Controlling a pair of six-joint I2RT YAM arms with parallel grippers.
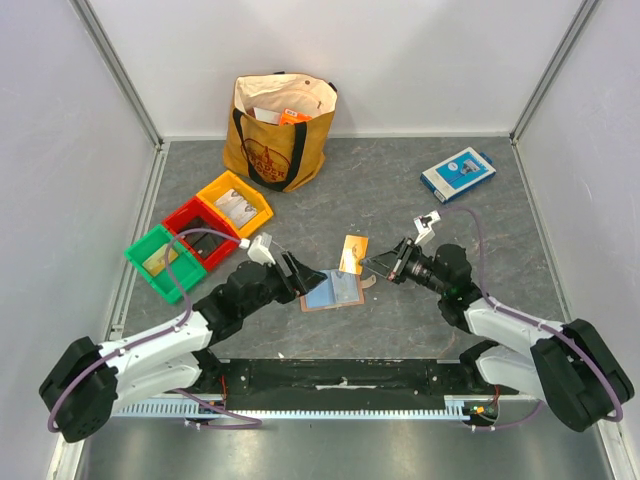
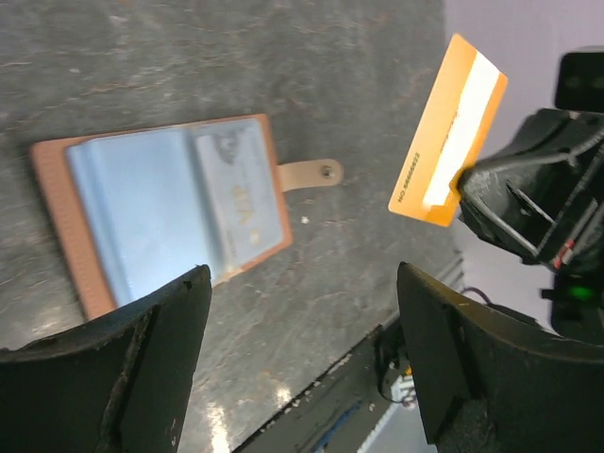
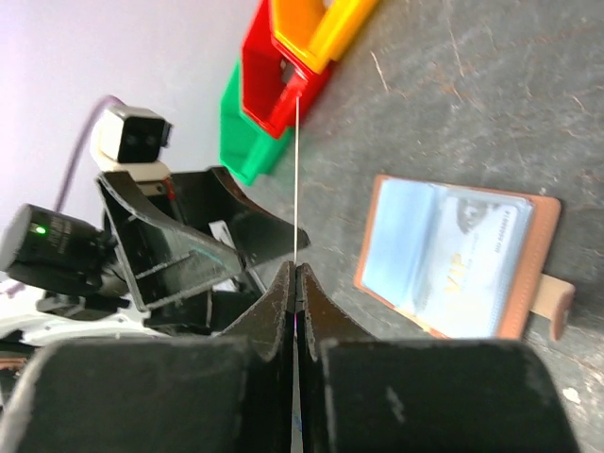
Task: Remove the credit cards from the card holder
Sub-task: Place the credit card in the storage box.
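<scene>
Near the middle of the table [image 1: 400, 200], R gripper [image 3: 295, 278] pinches card [image 2: 448, 132] by its rim, L gripper [image 2: 302, 278] open: card may slip.

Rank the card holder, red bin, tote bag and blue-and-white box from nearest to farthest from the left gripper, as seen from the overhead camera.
Measured from the left gripper:
1. card holder, just to its right, lying open.
2. red bin, to its left.
3. tote bag, at the back wall.
4. blue-and-white box, far right, towards the back.
</scene>
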